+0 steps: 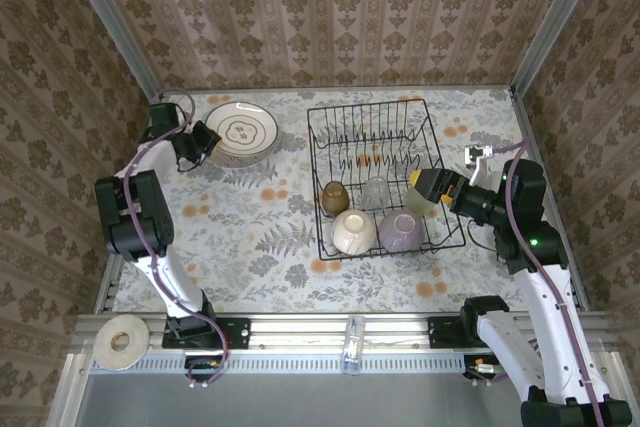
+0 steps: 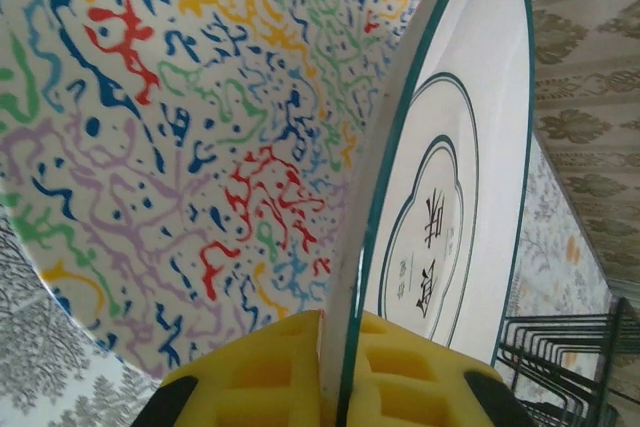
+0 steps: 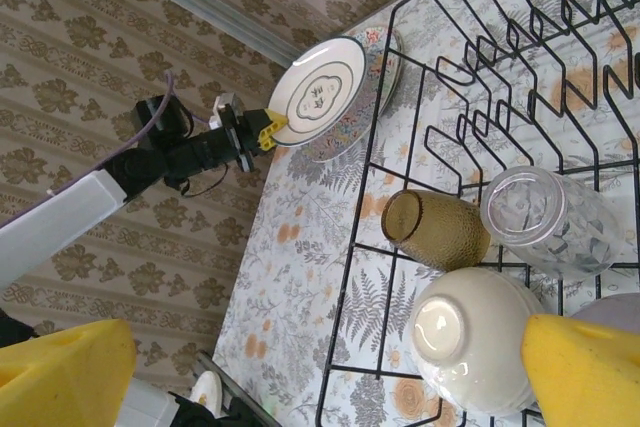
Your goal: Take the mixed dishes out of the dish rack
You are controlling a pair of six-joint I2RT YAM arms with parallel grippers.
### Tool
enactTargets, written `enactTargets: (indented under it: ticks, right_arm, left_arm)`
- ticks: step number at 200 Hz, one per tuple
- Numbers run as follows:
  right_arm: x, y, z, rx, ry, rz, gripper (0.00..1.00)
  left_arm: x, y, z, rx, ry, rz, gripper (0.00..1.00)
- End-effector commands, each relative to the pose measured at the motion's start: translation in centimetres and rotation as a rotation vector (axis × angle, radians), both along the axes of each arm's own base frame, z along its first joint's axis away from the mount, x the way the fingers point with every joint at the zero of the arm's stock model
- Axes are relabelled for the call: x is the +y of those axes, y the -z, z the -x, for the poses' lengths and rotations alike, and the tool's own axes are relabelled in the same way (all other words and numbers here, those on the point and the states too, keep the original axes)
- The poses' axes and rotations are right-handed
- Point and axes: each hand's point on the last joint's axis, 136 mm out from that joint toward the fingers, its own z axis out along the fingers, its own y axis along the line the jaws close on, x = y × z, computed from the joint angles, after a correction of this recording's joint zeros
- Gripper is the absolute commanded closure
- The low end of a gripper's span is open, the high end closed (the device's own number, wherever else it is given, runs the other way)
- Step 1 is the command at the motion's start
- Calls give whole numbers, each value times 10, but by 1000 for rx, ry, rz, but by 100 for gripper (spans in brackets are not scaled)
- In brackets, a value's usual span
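You're partway there: left claw (image 1: pixel 205 142) is clamped on a white plate (image 2: pixel 450 197), tilted over the plate stack (image 2: pixel 180 147) far left on the counter. Right claw (image 1: pixel 432 187) gapes empty beside the dish rack (image 1: pixel 365 105) — cream bowl (image 1: pixel 354 232), lilac bowl (image 1: pixel 403 231), amber cup (image 1: pixel 334 197) and clear glass (image 1: pixel 374 192) left inside.

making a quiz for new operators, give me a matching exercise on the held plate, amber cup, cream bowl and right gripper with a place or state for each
1 white plate
2 amber cup
3 cream bowl
4 right gripper

a open, at the dish rack's right side
b bottom up in the rack
c clamped in the left gripper
d in the rack, just left of the clear glass

Pairs: 1-c, 2-d, 3-b, 4-a
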Motion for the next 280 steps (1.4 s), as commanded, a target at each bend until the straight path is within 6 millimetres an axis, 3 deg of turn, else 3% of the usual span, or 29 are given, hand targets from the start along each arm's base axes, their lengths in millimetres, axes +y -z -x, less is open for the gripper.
enactTargets:
  ticks: [1,68,167,219,280]
  right_arm:
    - [-1,5,4,9,1,7,0]
    - [-1,5,6,18,5,-3,0]
    - [-2,4,15,28,17,-6,0]
    - [-3,3,19,28,23,-13,0]
    - [-2,2,21,30,24,-27,0]
  left_arm:
    - [3,-3,-10,-22,30,6,100]
    - [9,19,-23,11,24,15,100]
    - [20,35,-33,41,10,5,97]
    - [22,30,-32,29,14,19,76]
    - [29,10,-29,3,9,-8,39]
